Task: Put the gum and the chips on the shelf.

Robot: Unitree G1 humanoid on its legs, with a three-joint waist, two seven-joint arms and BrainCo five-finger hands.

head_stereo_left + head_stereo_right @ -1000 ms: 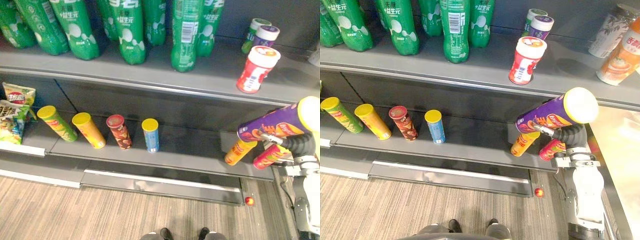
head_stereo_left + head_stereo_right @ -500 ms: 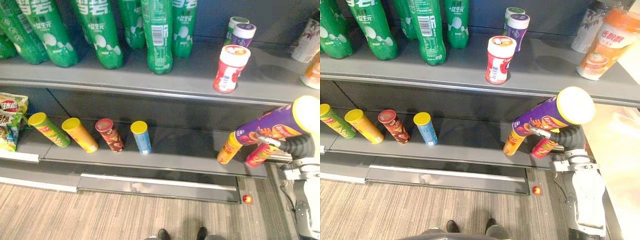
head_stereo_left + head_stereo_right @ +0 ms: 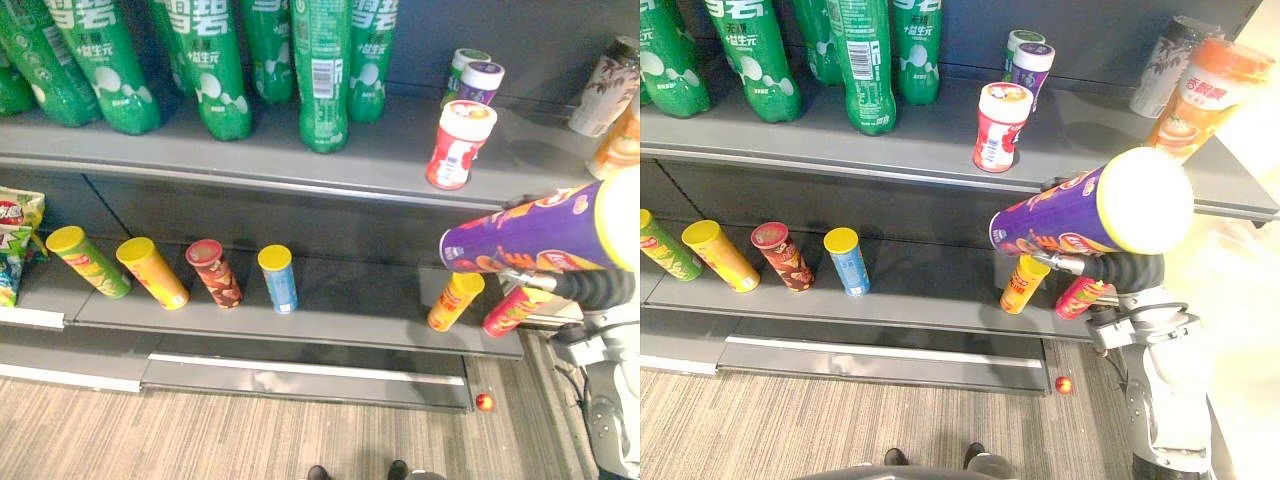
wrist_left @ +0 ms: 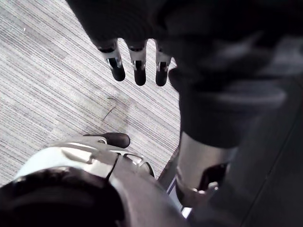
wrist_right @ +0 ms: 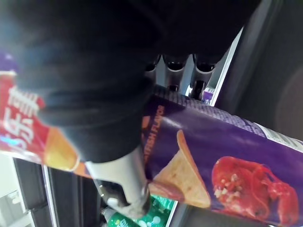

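Observation:
My right hand (image 3: 1118,268) is shut on a purple chips can (image 3: 1080,215) with a yellow lid, held nearly level. The can's base end hangs in front of the upper shelf's edge (image 3: 300,185), above the right end of the lower shelf (image 3: 340,325). In the right wrist view the fingers (image 5: 176,61) and thumb wrap the can (image 5: 227,161). A red-and-white gum jar (image 3: 458,145) stands on the upper shelf, just behind and above the can's base end. My left hand (image 4: 137,66) hangs open over the floor.
Green bottles (image 3: 320,70) line the upper shelf, with two more gum jars (image 3: 478,80) and drink cups (image 3: 1200,100) to the right. Several chips cans (image 3: 275,278) stand on the lower shelf; an orange one (image 3: 453,300) and a pink one (image 3: 512,308) are under the held can.
The right hand has lifted the purple can higher and closer to the upper shelf's front edge. The whole view has shifted as the camera moved.

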